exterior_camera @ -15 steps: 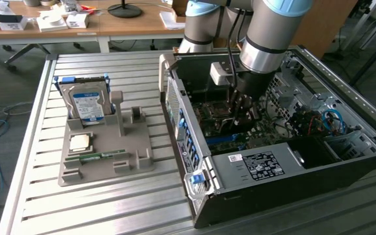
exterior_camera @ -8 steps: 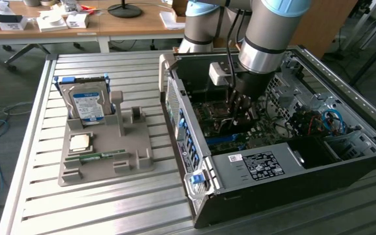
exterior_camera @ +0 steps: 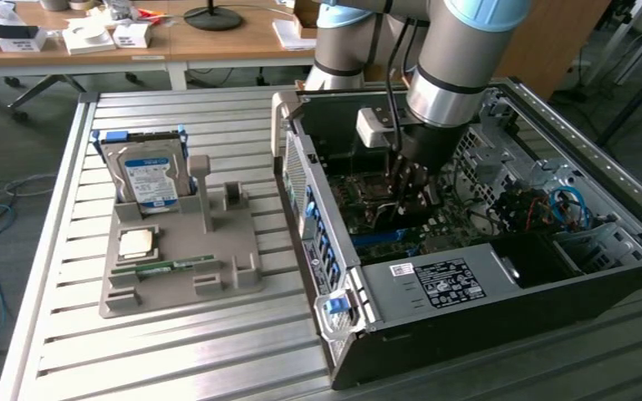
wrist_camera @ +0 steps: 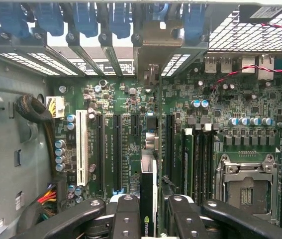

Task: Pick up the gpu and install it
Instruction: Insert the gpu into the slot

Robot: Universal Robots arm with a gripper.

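Green motherboard point(wrist_camera: 121, 99) spread out beyond my fingertips, inside the open case point(exterior_camera: 500, 309). My gripper point(wrist_camera: 150, 205) was clamped on the gpu point(wrist_camera: 146, 189), with one finger point(wrist_camera: 127, 211) pressed on each flat face, so the card stood edge-on to the board rather than lying flat. I'd judge that was the point of the hold: its lower edge could only meet a slot if it came in upright.

The gpu ran straight out from between my fingers toward the rear wall. At its far end, the pale bracket point(wrist_camera: 154, 37) sat in one of the openings under the blue clips point(wrist_camera: 86, 17). That lined the card up with the row of long slots point(wrist_camera: 116, 149) just to one side of it. The memory slots point(wrist_camera: 195, 159) and the CPU socket point(wrist_camera: 245, 184) lay off to the other side of my fingers. I could not tell whether its edge was resting in a slot or hanging just above one.

Well away from me, outside the case, the grey tray point(exterior_camera: 176, 284) held the hard drive point(exterior_camera: 148, 180) and the memory stick point(exterior_camera: 165, 267).
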